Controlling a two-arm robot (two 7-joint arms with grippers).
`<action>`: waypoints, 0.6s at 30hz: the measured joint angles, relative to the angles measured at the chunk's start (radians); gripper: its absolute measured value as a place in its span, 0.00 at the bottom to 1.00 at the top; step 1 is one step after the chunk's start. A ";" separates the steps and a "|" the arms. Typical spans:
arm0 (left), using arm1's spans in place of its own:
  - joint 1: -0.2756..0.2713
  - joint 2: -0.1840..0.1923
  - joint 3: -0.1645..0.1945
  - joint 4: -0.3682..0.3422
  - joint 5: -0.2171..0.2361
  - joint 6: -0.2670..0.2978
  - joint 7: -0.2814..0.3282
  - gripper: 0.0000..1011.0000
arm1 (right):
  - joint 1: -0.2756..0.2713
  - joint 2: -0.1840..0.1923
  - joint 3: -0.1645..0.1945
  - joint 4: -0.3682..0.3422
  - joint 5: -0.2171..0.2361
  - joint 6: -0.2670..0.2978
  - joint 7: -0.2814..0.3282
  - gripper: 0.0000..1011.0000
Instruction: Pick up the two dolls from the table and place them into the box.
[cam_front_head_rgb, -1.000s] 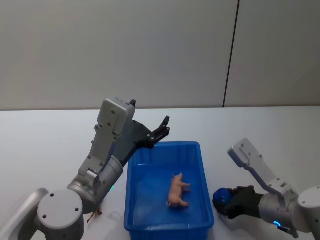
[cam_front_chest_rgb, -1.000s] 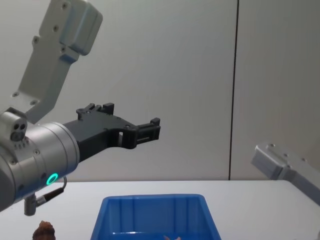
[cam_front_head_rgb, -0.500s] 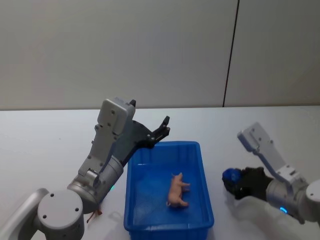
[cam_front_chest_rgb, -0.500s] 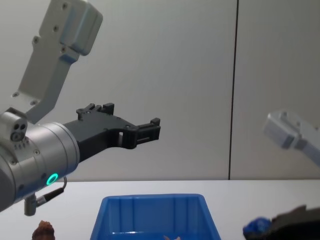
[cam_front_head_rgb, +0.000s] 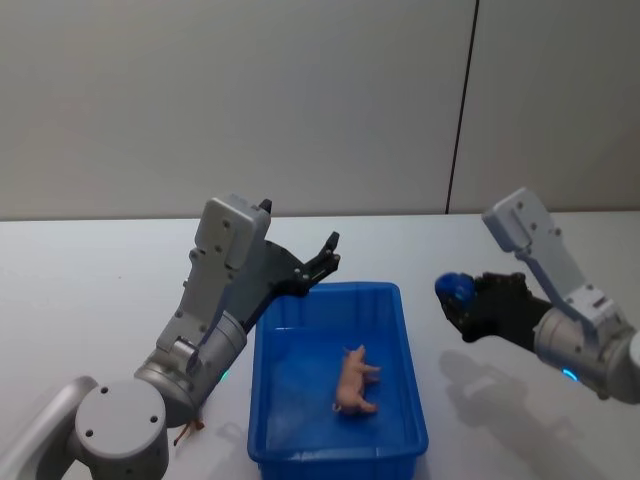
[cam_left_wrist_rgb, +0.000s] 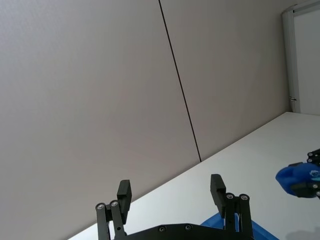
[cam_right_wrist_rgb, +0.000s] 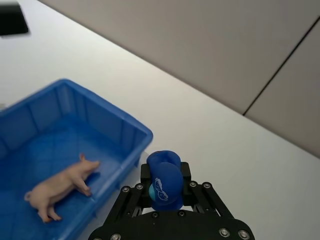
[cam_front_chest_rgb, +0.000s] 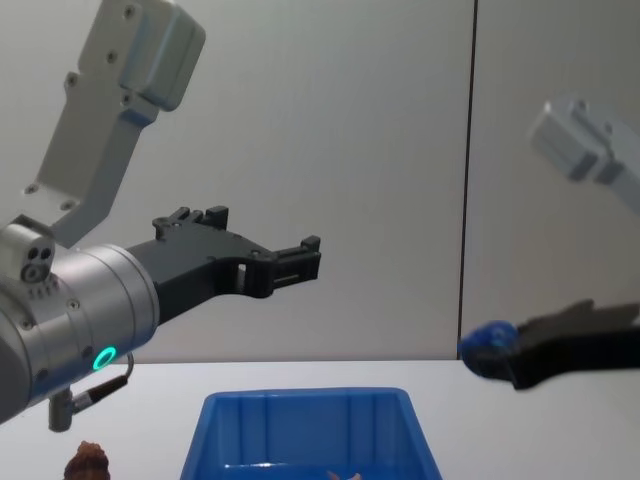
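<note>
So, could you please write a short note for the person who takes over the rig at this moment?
The left gripper is open and empty, raised near the far left corner of the box.
The right gripper is shut on a small blue toy, held in the air to the right of the box, not yet over it.
Done: the pink doll lies inside the box.
The dark brown doll is on the table, left of the box, and doesn't need picking. Left: the blue toy probably goes into the box next.

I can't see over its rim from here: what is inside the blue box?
One pale pink doll lies on its side on the floor of the box; the rest of the floor looks bare. The near wall's inner face is hidden.
</note>
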 joint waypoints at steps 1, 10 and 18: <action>0.000 0.000 0.000 0.000 0.000 0.000 0.000 0.99 | 0.002 0.000 0.000 -0.003 0.001 -0.003 0.005 0.31; 0.000 0.000 0.000 0.000 0.000 0.000 0.000 0.99 | 0.029 -0.004 -0.004 -0.029 0.019 -0.004 0.099 0.26; 0.000 0.000 0.000 0.000 0.000 0.000 0.000 0.99 | 0.052 -0.008 -0.017 -0.030 0.027 0.049 0.193 0.23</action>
